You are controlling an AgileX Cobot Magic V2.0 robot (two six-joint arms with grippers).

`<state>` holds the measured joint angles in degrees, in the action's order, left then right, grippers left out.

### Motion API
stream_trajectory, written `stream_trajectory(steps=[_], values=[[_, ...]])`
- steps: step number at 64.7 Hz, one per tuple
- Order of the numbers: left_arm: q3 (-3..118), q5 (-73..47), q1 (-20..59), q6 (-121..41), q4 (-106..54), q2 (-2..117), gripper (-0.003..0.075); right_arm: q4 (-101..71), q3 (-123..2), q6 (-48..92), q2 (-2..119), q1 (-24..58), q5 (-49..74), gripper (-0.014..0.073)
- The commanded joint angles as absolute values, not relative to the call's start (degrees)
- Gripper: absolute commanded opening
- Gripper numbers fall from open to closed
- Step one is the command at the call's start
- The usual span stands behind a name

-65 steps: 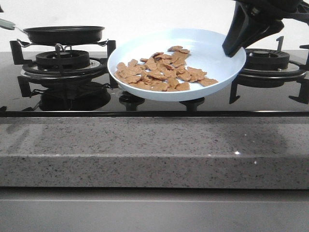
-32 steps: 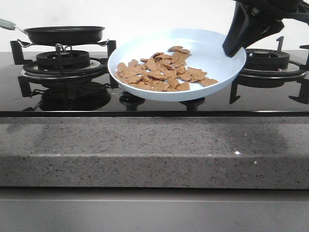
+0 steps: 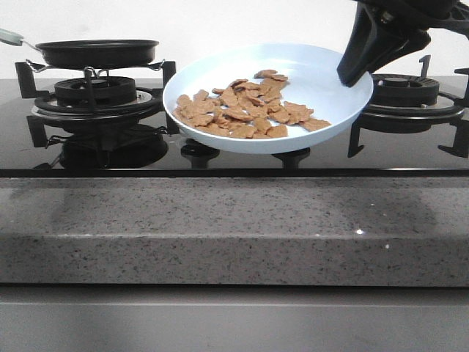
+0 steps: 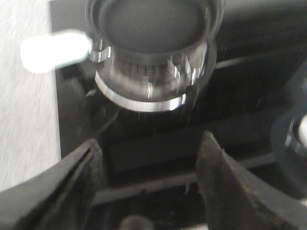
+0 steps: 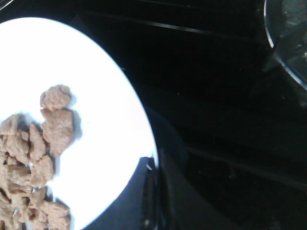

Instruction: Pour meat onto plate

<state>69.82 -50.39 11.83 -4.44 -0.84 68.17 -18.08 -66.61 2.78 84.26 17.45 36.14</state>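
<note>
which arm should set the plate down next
Right, probably. Its gripper already clamps the rim of the plate, which is tilted above the stove with the meat on it. The left gripper is open and empty, over near the frying pan.

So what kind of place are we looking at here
Most likely a kitchen, or a mock-up of one: a gas hob with burner grates, a black frying pan on one burner, and a speckled stone countertop in front.
</note>
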Motion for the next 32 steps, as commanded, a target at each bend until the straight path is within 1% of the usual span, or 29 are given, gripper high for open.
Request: stream_trajectory(steps=[1,17,32], values=[[67.4,-45.3,13.2,-1.1,1.5,63.5,0.0431,-19.2,-68.3,3.2,82.4,17.2,33.0,-0.0060],[54.8,-43.3,12.9,1.0,1.4,52.5,0.0430,-19.2,-68.3,3.2,82.4,17.2,33.0,-0.0060],[47.4,-42.0,12.9,2.3,0.9,43.5,0.0429,-19.2,-68.3,3.2,82.4,17.2,33.0,-0.0060]])
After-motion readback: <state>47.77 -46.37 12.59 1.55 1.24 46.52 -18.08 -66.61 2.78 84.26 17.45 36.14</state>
